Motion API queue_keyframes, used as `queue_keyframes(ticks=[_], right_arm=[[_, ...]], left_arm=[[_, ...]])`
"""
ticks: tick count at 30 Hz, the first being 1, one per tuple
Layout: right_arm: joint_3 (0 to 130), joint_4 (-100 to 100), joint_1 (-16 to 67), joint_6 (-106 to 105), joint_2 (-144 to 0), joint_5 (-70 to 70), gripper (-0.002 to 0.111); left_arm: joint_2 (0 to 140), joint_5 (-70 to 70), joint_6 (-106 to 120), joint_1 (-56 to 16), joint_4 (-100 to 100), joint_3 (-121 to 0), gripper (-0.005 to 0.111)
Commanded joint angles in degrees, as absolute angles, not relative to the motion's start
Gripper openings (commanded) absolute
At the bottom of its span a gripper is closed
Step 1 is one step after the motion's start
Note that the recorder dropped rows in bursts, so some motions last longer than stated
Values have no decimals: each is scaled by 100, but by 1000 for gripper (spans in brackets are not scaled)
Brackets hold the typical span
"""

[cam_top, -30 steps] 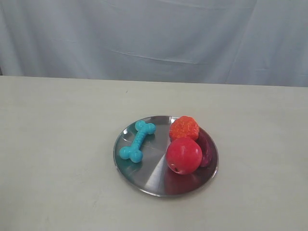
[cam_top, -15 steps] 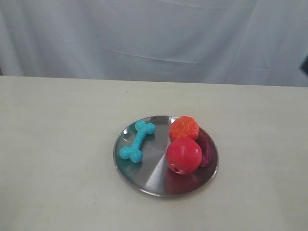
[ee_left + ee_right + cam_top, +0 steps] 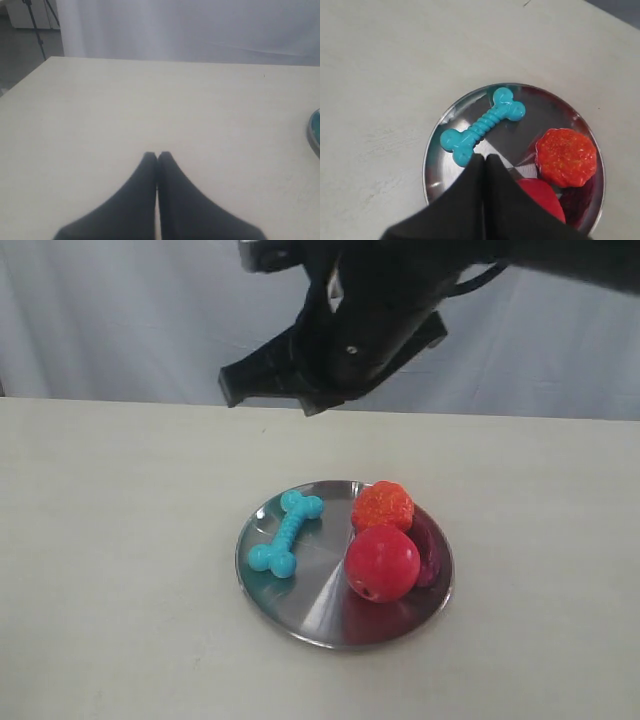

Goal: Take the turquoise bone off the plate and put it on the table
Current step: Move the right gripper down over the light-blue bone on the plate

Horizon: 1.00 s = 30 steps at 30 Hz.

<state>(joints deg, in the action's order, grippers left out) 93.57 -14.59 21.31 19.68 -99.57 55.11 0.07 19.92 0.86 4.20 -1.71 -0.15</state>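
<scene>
The turquoise bone (image 3: 286, 532) (image 3: 483, 125) lies on the left part of the steel plate (image 3: 310, 612) (image 3: 434, 167), which rests on the cream table (image 3: 120, 540). My right arm hangs high above the plate in the exterior view, its gripper (image 3: 262, 382) (image 3: 484, 157) shut and empty, well clear of the bone. In the right wrist view the closed fingertips sit just over one knob of the bone. My left gripper (image 3: 157, 155) is shut with nothing in it, over bare table, with only the plate's edge (image 3: 314, 135) showing beside it.
A red ball (image 3: 381, 563) (image 3: 543, 197) and an orange bumpy toy (image 3: 383, 506) (image 3: 566, 156) share the plate's right half, with a dark red thing (image 3: 430, 558) behind them. A white curtain (image 3: 150, 320) backs the table.
My right arm has swung into the exterior view from the upper right and now hangs over the plate. The bone and the other toys have not moved.
</scene>
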Motion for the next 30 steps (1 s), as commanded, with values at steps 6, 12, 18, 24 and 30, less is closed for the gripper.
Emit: queue_keyframes(ticks=[6, 12, 18, 24, 30], right_arm=[[10473, -1653, 2096, 2768, -11810, 5663, 57], [10875, -1453, 1823, 3385, -12575, 5730, 57], [10926, -1209, 1700, 3385, -13048, 5348, 57], [10926, -1152, 1677, 3441, -13324, 5081, 57], [10926, -1166, 1630, 3581, -13502, 5103, 57]], left_arm=[[0, 1962, 62, 446, -182, 0, 0], [0, 1962, 62, 446, -182, 0, 0], [0, 1962, 62, 446, -182, 0, 0], [0, 1962, 62, 446, -182, 0, 0], [0, 1962, 62, 446, -182, 0, 0]])
